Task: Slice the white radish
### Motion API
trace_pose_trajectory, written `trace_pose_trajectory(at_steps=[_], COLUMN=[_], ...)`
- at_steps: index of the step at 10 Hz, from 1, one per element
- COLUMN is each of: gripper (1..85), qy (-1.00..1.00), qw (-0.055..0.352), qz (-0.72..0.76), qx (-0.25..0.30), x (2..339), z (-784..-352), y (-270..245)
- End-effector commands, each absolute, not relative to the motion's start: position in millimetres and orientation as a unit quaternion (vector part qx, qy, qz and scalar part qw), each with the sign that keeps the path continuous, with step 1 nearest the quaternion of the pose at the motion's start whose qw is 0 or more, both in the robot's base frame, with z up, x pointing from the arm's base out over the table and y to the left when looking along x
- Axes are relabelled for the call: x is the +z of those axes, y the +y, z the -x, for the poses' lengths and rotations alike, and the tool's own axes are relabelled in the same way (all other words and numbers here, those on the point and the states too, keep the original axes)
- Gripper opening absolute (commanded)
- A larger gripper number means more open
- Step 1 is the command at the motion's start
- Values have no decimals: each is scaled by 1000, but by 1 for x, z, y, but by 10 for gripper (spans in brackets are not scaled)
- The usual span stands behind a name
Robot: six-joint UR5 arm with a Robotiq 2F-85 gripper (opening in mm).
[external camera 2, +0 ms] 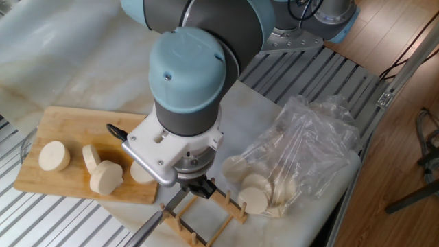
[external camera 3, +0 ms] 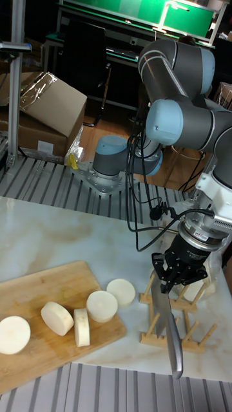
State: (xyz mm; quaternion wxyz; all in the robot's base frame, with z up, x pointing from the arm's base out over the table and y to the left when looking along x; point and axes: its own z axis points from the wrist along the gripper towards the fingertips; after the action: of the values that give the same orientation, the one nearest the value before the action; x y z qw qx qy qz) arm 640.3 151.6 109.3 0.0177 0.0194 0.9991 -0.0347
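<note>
Robot claw (external camera 3: 169,278) grips a knife (external camera 3: 169,335) above a wooden rack (external camera 3: 173,315), beside a cutting board of white radish (external camera 2: 53,156).

The radish lies in five thick, smooth, cream-white rounds: four on the bamboo cutting board (external camera 2: 58,123), one standing on edge, and a fifth (external camera 3: 121,291) just off the board's corner on the marbled counter (external camera 3: 45,238). One long steel blade, metal-handled, is clenched in the black claw and slants down past the slotted rack. Beyond the rack from the board, one crinkled clear plastic bag (external camera 2: 309,147) holds more pale round slices.
</note>
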Motion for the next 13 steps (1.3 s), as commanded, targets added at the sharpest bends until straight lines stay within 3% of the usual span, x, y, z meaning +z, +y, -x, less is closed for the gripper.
trace_pose_trajectory(at_steps=[1,9,13], gripper=[13,13,130], qy=[999,998,999], qw=[20,6,-2], qz=[-25,-38,-30], qx=[-27,-45,-41], x=[102,91,89], z=[-641,-638,-635], y=[155,146,150])
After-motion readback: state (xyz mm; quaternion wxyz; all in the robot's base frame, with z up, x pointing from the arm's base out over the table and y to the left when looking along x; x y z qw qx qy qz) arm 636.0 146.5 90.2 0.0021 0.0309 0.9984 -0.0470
